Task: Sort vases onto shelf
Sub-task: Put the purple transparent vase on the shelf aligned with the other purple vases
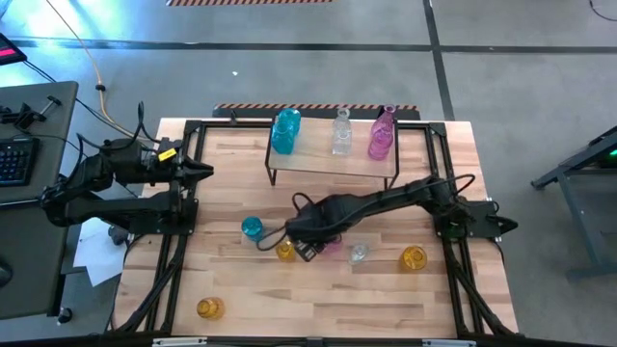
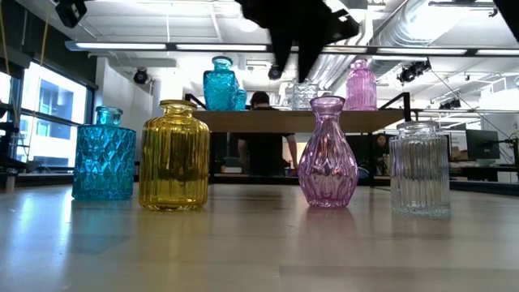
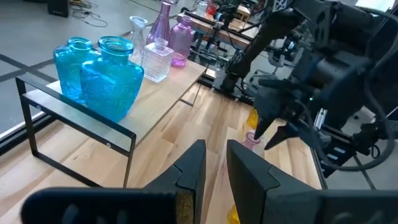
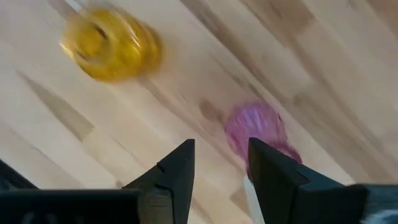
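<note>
A grey concrete floor (image 1: 318, 29) crossed by dark tape lines surrounds the wooden table (image 1: 318, 299), with a desk and keyboard (image 1: 14, 159) at one side (papers lie below it), while exposed ducts (image 2: 422, 24), strip lights and bright windows (image 2: 49, 113) fill the room behind.

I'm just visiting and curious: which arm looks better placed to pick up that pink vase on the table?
The right arm. Its claw hangs open directly above the pink vase, while the left claw waits off at the table's left edge.
</note>
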